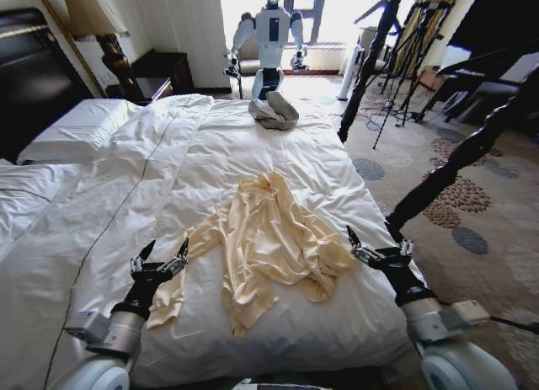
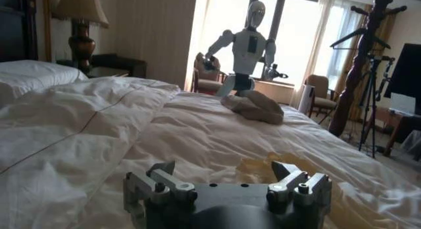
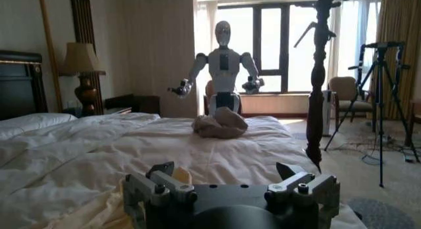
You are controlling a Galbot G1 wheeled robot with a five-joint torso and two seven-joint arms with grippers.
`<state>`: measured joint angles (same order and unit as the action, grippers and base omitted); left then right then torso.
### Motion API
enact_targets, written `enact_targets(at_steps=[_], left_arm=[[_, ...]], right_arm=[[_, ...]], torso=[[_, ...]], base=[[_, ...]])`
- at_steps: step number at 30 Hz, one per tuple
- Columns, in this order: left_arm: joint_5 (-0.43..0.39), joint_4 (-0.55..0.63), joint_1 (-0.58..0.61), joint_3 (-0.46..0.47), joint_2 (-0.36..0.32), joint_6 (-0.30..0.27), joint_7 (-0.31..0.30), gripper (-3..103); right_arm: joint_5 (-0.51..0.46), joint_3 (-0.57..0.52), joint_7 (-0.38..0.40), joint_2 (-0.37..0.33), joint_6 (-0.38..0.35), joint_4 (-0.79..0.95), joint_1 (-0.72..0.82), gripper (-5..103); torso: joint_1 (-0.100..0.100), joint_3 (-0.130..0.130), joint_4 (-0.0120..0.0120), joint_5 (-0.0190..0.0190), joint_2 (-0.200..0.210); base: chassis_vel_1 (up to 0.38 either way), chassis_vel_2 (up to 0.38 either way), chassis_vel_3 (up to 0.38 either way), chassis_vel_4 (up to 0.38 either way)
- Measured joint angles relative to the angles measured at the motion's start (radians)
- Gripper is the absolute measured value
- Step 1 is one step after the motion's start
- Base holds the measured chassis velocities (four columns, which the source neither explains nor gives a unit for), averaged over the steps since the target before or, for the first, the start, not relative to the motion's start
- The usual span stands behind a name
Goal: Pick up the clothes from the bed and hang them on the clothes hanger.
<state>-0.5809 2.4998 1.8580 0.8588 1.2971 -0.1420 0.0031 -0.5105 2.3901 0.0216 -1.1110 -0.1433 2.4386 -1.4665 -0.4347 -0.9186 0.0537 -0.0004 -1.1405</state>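
Clothes (image 1: 268, 243) crumpled on bed (image 1: 101, 196), long axis headboard-to-foot, sleeve toward left claw (image 1: 159, 257). Left and right claw (image 1: 377, 243) both spread wide, holding nothing.

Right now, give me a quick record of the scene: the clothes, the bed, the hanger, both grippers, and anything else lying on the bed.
clothes: cream-yellow top, crumpled on the duvet near the bed's foot
bed: white quilted duvet, pillows at its head
clothes hanger: black, hanging on the dark coat stand
left gripper: open, beside the top's sleeve, not touching
right gripper: open, at the top's other side
other: grey-beige bundle at the far edge
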Motion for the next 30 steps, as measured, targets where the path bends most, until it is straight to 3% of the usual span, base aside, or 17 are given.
enact_targets(at_steps=[7,12,15,20,25,30], left_arm=[[-0.027,-0.057,-0.088,-0.024,-0.102,-0.009,-0.01,100],[-0.046,-0.181,-0.196,-0.074,-0.2,-0.016,-0.021,98],[-0.055,-0.28,-0.268,-0.153,-0.25,-0.017,-0.037,98],[-0.057,-0.41,-0.393,-0.268,-0.327,-0.011,-0.044,98],[-0.069,-0.472,-0.486,-0.345,-0.381,-0.013,-0.052,98],[-0.107,-0.575,-0.671,-0.478,-0.439,-0.025,-0.067,98]], right_arm=[[-0.027,0.046,0.008,0.059,0.009,-0.135,-0.102,100],[-0.037,0.124,0.025,0.121,0.045,-0.264,-0.235,100],[-0.042,0.235,0.067,0.176,0.094,-0.373,-0.359,100],[-0.078,0.389,0.112,0.239,0.086,-0.512,-0.555,100],[-0.089,0.495,0.128,0.246,0.084,-0.596,-0.697,100],[-0.09,0.539,0.111,0.186,0.035,-0.727,-0.847,100]], torso=[[0.0,0.0,0.0008,0.0,0.0],[0.0,0.0,0.0008,-0.0002,0.0],[0.0,0.0,0.0004,-0.0001,0.0],[0.0,0.0,0.0009,-0.0003,0.0],[0.0,0.0,0.0006,-0.0001,0.0],[0.0,0.0,0.0005,0.0,0.0]], base=[[0.0,0.0,0.0,0.0],[0.0,0.0,0.0,0.0],[0.0,0.0,0.0,0.0],[0.0,0.0,0.0,0.0],[0.0,0.0,0.0,0.0],[0.0,0.0,0.0,0.0]])
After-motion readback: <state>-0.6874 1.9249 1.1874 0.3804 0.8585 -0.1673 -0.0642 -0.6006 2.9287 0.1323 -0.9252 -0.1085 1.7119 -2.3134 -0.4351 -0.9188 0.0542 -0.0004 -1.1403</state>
